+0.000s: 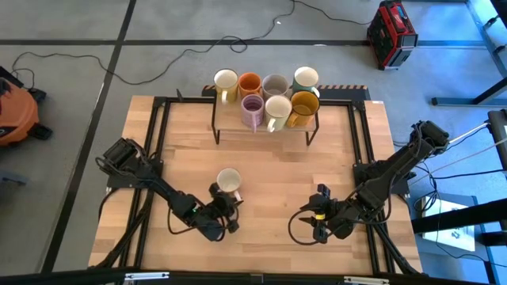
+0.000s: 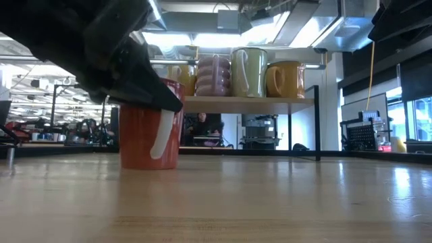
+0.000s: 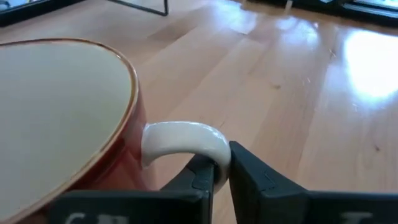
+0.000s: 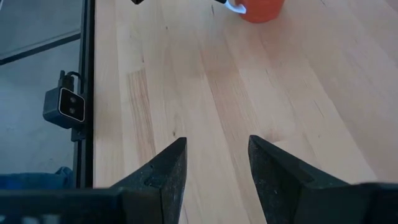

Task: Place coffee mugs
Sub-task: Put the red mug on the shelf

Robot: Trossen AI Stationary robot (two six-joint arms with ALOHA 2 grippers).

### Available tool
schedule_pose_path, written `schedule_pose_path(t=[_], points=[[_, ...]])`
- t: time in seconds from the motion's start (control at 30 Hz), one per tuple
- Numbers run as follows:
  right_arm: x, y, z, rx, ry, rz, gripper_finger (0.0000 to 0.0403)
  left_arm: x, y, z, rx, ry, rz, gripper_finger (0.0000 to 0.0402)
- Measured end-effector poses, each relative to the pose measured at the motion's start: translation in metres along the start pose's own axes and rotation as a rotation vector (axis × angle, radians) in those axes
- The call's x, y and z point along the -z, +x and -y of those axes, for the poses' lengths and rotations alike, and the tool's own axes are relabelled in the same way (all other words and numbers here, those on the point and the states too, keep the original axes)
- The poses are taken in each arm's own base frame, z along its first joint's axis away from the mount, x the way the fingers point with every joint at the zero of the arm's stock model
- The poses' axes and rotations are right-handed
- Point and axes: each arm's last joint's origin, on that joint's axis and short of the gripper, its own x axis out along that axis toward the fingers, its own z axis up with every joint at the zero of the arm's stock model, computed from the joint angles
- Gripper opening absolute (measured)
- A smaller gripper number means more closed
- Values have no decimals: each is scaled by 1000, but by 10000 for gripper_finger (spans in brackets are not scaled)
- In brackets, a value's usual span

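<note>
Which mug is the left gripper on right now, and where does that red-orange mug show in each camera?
High view: the red-orange mug stands mid-table, the left gripper at its handle.
Low view: left of centre, white handle forward.
Left wrist view: fills the near side, fingers shut on the handle.
Right wrist view: far across the table.
Shared landmark: the mug rack.

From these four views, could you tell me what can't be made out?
- Left gripper, shut on the handle of the red-orange mug: its tips are hidden under that handle in the left wrist view.
- Same mug: cut off by the right wrist view's top edge.
- Rack: back-row mugs screened by front ones, low view.
</note>
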Motion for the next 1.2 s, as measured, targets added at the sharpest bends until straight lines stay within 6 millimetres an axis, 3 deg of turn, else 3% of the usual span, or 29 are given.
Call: schedule_pose_path(t=[0.33,0.63,0.93,1.2], points=[[0,0,0,-10,3,-13,160,-7,-15,10,182,106,-70,21],[0,0,0,-5,11,-5,160,-59,-40,1,386,224,-44,21],[-2,0,1,44,101,63,160,-134,-52,-47,355,292,128,21],[-4,-1,3,100,192,152,160,-168,-24,-100,215,309,139,21]])
